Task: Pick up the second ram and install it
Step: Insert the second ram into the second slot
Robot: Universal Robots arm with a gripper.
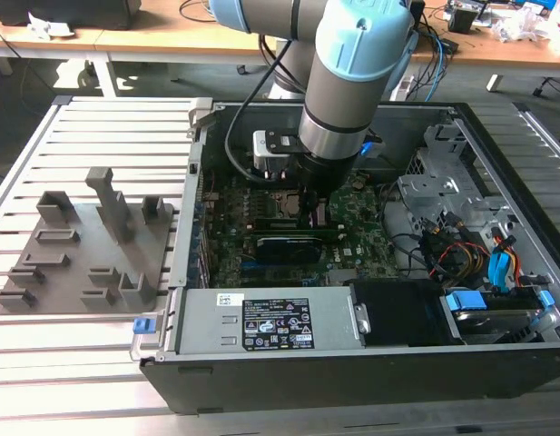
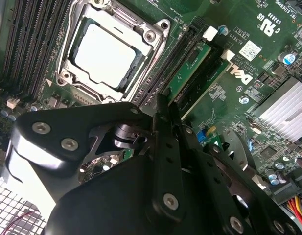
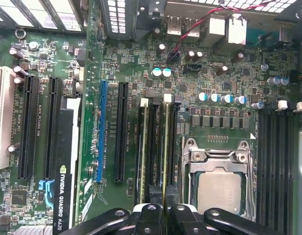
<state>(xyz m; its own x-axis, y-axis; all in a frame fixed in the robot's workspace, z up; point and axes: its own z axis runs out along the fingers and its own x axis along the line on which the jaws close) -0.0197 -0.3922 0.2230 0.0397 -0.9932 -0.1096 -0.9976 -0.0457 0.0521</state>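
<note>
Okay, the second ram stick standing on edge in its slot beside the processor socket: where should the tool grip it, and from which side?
Grip the second ram by its exposed top edge, coming straight down from above the motherboard, with one finger on each flat face. It stands upright with slots close on both sides, so only that thin edge is free. The tool straddles it this way.

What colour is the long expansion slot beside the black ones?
Blue slot, clearest in the first wrist view.

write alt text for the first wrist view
The tool is closed on a ram standing in a slot beside the CPU socket on the motherboard. Another ram sits in a nearby slot.
</note>
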